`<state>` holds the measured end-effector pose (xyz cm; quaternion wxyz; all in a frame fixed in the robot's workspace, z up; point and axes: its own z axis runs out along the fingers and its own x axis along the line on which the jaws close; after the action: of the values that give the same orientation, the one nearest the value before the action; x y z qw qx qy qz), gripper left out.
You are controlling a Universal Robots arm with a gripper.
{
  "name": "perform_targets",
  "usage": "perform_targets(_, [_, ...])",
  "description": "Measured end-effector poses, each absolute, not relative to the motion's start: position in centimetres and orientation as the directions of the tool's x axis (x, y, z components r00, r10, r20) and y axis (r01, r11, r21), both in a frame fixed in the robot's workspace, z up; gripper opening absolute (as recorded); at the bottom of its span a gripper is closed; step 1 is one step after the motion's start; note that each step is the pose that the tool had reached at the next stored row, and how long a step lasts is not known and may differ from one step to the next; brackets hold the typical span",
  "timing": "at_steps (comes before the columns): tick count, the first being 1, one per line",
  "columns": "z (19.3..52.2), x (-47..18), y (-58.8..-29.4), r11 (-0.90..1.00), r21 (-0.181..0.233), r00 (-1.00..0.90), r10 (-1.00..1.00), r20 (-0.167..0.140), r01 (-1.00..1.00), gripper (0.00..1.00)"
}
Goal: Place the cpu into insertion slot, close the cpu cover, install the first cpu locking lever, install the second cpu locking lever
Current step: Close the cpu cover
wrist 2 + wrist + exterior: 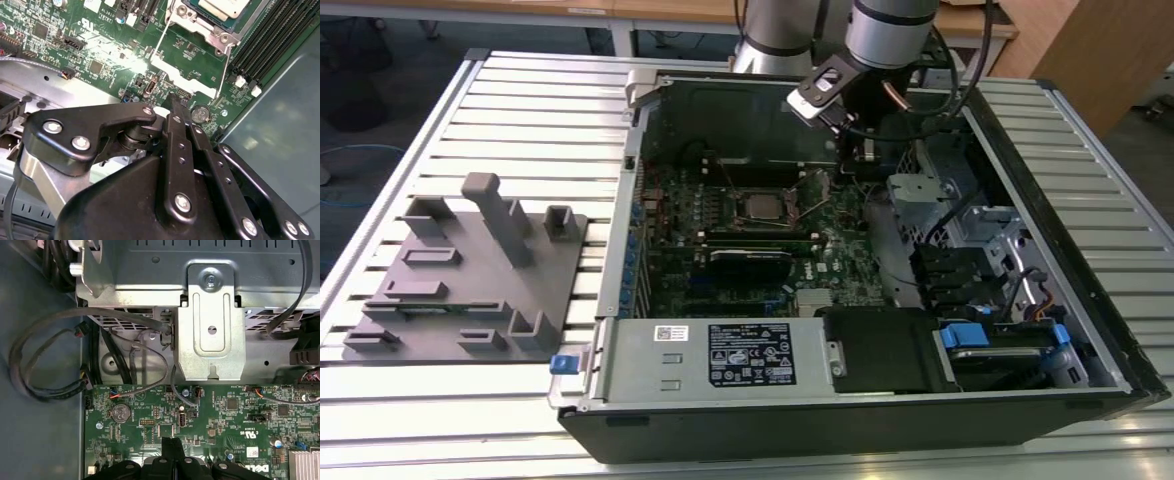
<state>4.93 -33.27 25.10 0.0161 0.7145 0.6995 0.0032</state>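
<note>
Black end effector (172,444), closed tight on nothing, points down at the green motherboard (225,410).

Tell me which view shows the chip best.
The exterior view: the whole chip lies in the middle of the green board. The second wrist view catches one corner of it, cut off; the first wrist view faces a metal bracket.

Open computer case (854,432) sits on slatted table (534,100); grey moulded fixture (454,290) at the exterior view's left, power supply (654,357) along case's near side.
</note>
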Motion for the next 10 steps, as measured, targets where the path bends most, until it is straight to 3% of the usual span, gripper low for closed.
perform_targets(10, [24.66,4.47,-33.27,-0.022,0.027,0.023,1.0,-0.018,0.999,0.11])
